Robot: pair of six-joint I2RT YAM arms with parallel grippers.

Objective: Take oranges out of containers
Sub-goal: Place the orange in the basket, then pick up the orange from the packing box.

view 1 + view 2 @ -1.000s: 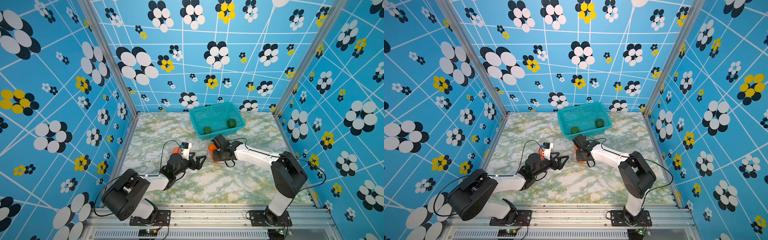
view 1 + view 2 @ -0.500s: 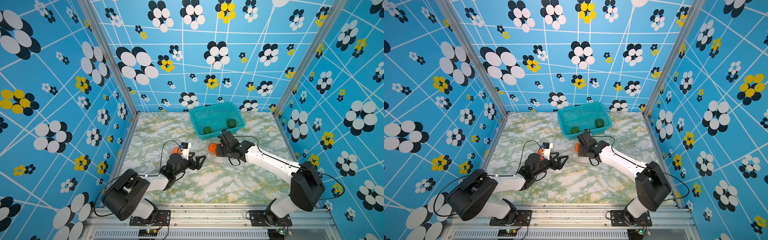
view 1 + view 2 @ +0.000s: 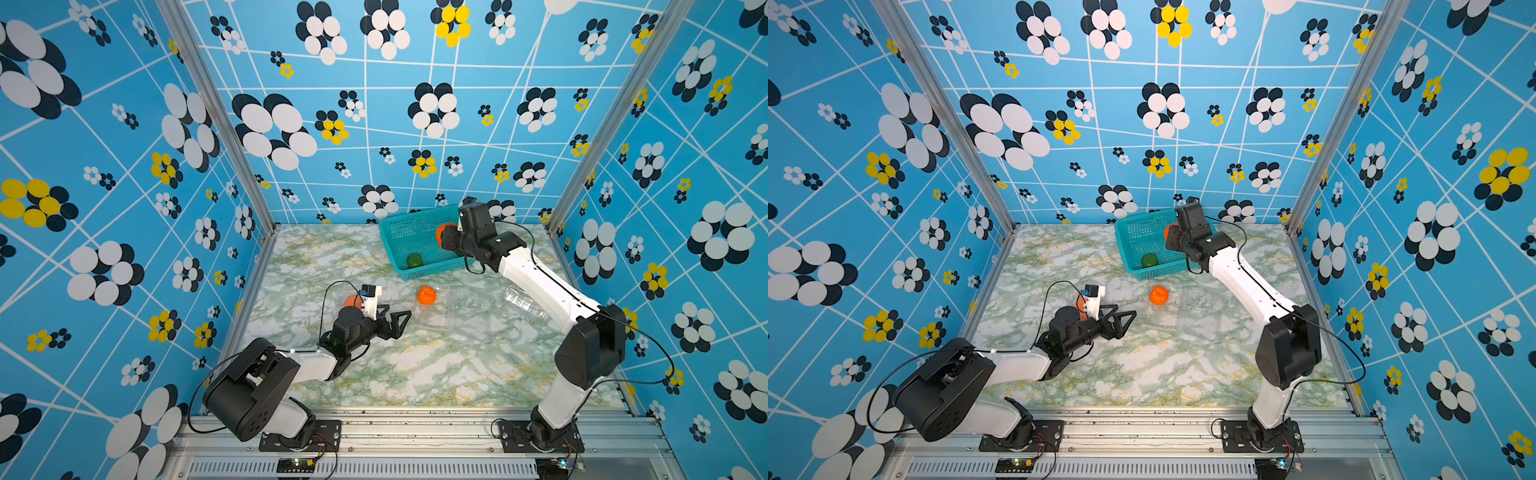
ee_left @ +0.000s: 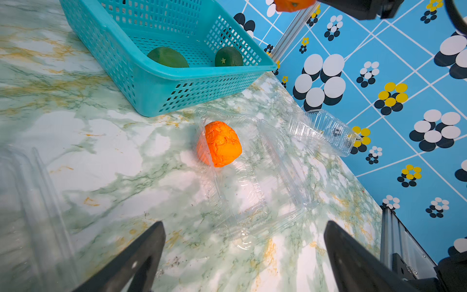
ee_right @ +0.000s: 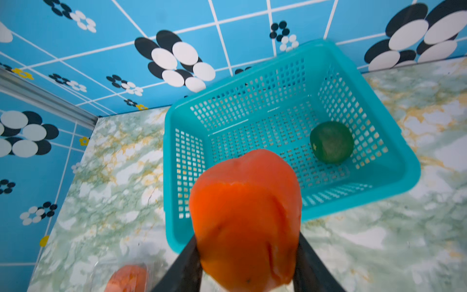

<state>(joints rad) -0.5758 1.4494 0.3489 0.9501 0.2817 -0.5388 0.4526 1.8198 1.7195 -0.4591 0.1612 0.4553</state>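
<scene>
My right gripper (image 3: 446,240) (image 5: 247,239) is shut on one orange (image 3: 441,232) (image 3: 1169,230) (image 5: 246,220) and holds it in the air over the teal basket's near side. A second orange (image 3: 427,295) (image 3: 1158,295) (image 4: 221,144) lies in an open clear container (image 3: 434,318) (image 4: 252,202) mid-table. A third orange (image 3: 351,300) (image 3: 1077,304) shows partly behind the left wrist. My left gripper (image 3: 400,322) (image 3: 1126,320) (image 4: 242,225) stands open just short of the open container, holding nothing.
The teal basket (image 3: 397,245) (image 3: 1127,249) (image 4: 151,83) (image 5: 404,177) stands at the back with green fruit (image 3: 414,260) (image 4: 228,57) (image 5: 331,141) inside. An empty clear container (image 3: 525,305) (image 4: 321,131) lies under the right arm. Another clear container (image 4: 32,202) is beside the left gripper.
The right gripper rose from the open container with an orange and carried it back over the basket. The left arm stayed where it was.
</scene>
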